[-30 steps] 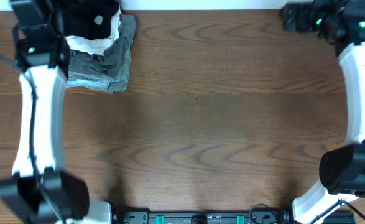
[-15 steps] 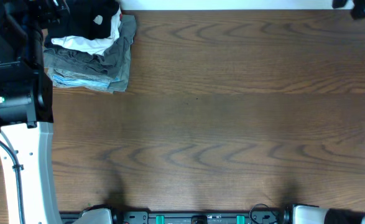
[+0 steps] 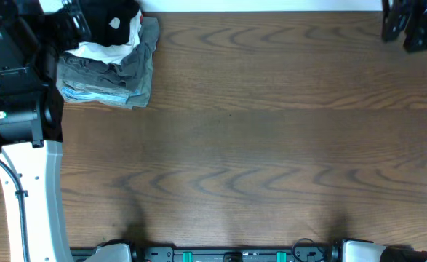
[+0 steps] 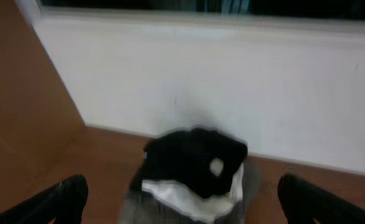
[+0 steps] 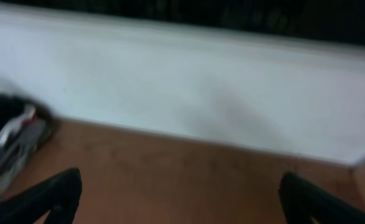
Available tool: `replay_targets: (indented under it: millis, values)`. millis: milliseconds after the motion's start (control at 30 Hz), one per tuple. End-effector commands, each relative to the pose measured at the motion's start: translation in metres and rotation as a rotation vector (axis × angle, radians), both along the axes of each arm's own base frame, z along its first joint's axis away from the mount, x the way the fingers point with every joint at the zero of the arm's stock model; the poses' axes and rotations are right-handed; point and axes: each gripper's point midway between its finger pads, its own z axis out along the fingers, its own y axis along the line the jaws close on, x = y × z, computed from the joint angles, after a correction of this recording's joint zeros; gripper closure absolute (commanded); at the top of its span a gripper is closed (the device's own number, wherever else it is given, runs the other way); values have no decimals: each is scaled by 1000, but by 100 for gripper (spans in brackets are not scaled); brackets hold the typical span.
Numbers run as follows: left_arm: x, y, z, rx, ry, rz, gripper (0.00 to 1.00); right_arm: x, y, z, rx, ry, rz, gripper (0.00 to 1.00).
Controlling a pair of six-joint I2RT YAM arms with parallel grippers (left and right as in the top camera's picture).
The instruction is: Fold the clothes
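**Sharp From Above, Smeared At The Wrists**

The overhead view is bright and evenly lit. The worktop [image 3: 257,145] shows crisp wood grain, with only faint, soft shadows near its front edge. Both wrist views are dimmer and blurred — the black garment [image 4: 191,158] has smeared outlines. The left gripper [image 4: 183,198] and right gripper [image 5: 183,196] show as dark, soft-edged shapes at the lower corners. The white wall [image 5: 201,93] looks flat and hazy — the right wrist view is the softest.

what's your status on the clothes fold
Left pincer open, empty. Right pincer open, empty. Black garment atop folded stack, far-left corner. Nothing blocking.
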Motion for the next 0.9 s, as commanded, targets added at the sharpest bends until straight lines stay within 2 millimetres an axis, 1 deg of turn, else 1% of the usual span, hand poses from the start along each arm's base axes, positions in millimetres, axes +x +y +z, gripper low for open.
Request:
replay_targets:
  millis: [0, 133, 200, 267, 333, 433, 567, 667, 767, 833, 867]
  values:
    - [-5, 1, -14, -17, 63, 7, 2, -6, -4, -18, -5, 76, -13, 1]
    - [-20, -1, -45, -36, 200, 7, 2, -21, -2, -49, 8, 221, -12, 1]
    - [-28, -3, -59, -45, 266, 8, 2, -27, -3, -57, 8, 262, -18, 1]
    - [-37, -4, -72, -53, 330, 8, 2, -37, -1, -56, 12, 270, -14, 1]
    - [-46, -5, -82, -61, 385, 8, 2, -48, 3, -51, 46, 256, -11, 1]
    - [-55, -6, -92, -68, 440, 8, 2, -62, 4, -44, 50, 202, -17, 1]
    - [-61, -7, -99, -73, 476, 8, 2, -66, 4, -28, 30, 6, -17, 1]
    - [-61, -7, -99, -73, 477, 8, 2, -69, 8, -29, 81, -133, -22, 1]
    - [-61, -7, -99, -73, 477, 8, 2, -73, 9, -47, 99, -217, -20, 1]
    - [-61, -7, -99, -73, 476, 8, 2, -74, 7, -68, 92, -250, -33, 1]
    - [-61, -7, -99, -73, 476, 8, 2, -75, 6, -82, 89, -264, -40, 1]
